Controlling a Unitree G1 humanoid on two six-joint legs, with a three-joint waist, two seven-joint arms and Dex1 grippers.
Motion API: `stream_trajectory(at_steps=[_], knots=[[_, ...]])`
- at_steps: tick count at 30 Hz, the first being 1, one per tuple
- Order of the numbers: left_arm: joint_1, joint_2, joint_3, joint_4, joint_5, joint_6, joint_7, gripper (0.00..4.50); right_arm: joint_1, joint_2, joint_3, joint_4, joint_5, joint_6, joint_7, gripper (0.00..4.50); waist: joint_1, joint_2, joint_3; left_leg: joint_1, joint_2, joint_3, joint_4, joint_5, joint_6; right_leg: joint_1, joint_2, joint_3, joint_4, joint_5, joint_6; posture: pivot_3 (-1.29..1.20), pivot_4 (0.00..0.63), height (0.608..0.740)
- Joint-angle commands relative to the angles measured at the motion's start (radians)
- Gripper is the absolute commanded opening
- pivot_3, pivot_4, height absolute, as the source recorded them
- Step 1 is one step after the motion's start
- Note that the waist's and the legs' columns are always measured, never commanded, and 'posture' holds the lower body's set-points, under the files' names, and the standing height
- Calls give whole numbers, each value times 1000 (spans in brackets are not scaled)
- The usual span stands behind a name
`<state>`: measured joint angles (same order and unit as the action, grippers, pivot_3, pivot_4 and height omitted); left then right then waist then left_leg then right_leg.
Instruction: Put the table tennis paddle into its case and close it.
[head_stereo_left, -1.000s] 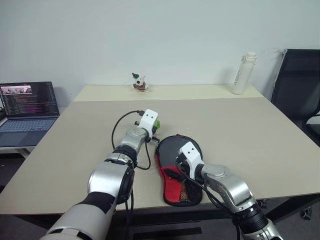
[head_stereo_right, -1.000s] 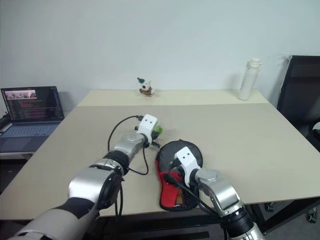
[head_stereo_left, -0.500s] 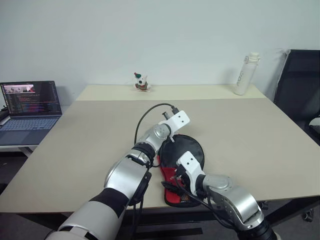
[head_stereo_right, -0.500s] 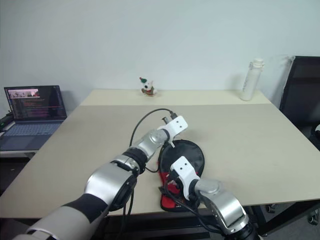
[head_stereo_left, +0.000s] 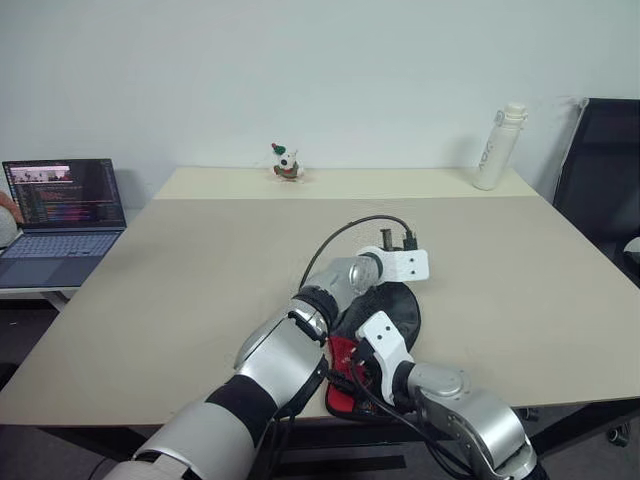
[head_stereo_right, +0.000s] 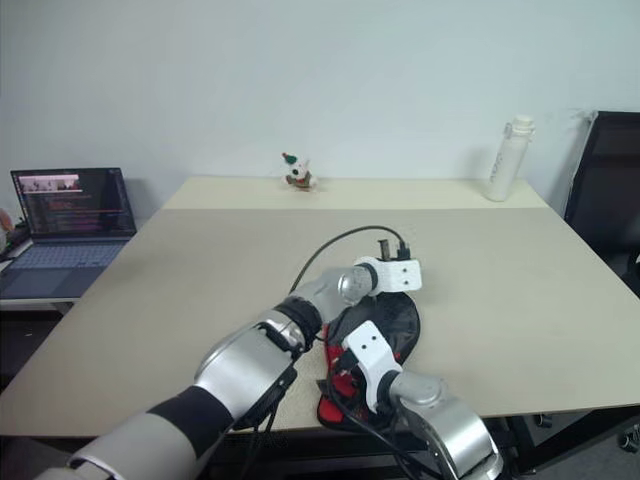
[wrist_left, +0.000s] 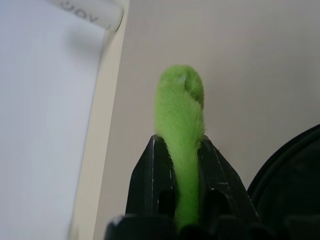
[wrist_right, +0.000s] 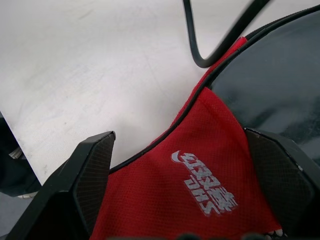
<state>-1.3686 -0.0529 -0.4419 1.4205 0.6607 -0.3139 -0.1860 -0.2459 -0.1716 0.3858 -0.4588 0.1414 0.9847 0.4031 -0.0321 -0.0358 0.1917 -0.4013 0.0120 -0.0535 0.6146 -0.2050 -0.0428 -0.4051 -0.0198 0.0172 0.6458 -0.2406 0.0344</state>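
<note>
The case (head_stereo_left: 375, 345) is lying near the desk's (head_stereo_left: 150, 290) front edge, its red mesh panel (wrist_right: 200, 200) soft and yielding. The left gripper (wrist_left: 178, 175) is pinching a green fuzzy tab (wrist_left: 181, 125), likely the zip pull, above it. The right gripper (wrist_right: 185, 185) is straddling the mesh, fingers spread wide; pinning that limp fabric would probably help zipping.

We see a beige table (head_stereo_left: 180, 260) carrying the case (head_stereo_left: 398, 305) near its front edge, 1 small toy figure (head_stereo_left: 286, 163) and 1 white bottle (head_stereo_left: 498, 147) at the far edge.
</note>
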Motion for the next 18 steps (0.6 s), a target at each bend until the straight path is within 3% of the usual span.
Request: stream_trajectory(at_steps=[1, 2, 10, 15, 18], knots=[[-45, -23, -13, -34, 7, -40, -15, 108, 75, 3, 88, 109, 34, 102, 12, 4500, 0, 0, 0, 0, 0, 0, -1, 0, 0, 0, 0, 0, 0, 0, 0, 0, 150, 740], [-38, -22, -11, -32, 3, -38, -46, 108, 73, 6, 88, 113, 33, 100, 11, 4500, 0, 0, 0, 1, 0, 0, -1, 0, 0, 0, 0, 0, 0, 0, 0, 0, 150, 740], [4, 27, -3, -34, -7, -56, -119, 2828, 29, 30, 72, 147, 35, 86, 13, 4500, -9, 1, -9, 2, 1, 0, -1, 0, 0, 0, 0, 0, 1, -1, 0, 0, 150, 740], [20, 81, 59, -44, -69, -76, -145, 2828, -20, 34, 53, 168, 48, 72, 39, 4500, -21, 2, -12, 3, 2, 0, -1, 0, 0, 0, 1, 0, 3, -1, 0, 0, 150, 740], [28, 123, 161, -60, -173, -84, -173, 2828, -64, 28, 38, 148, 76, 59, 84, 4500, -25, 2, -12, 3, 2, 0, -1, 0, 0, 0, 1, 0, 4, 0, 0, 0, 150, 740]])
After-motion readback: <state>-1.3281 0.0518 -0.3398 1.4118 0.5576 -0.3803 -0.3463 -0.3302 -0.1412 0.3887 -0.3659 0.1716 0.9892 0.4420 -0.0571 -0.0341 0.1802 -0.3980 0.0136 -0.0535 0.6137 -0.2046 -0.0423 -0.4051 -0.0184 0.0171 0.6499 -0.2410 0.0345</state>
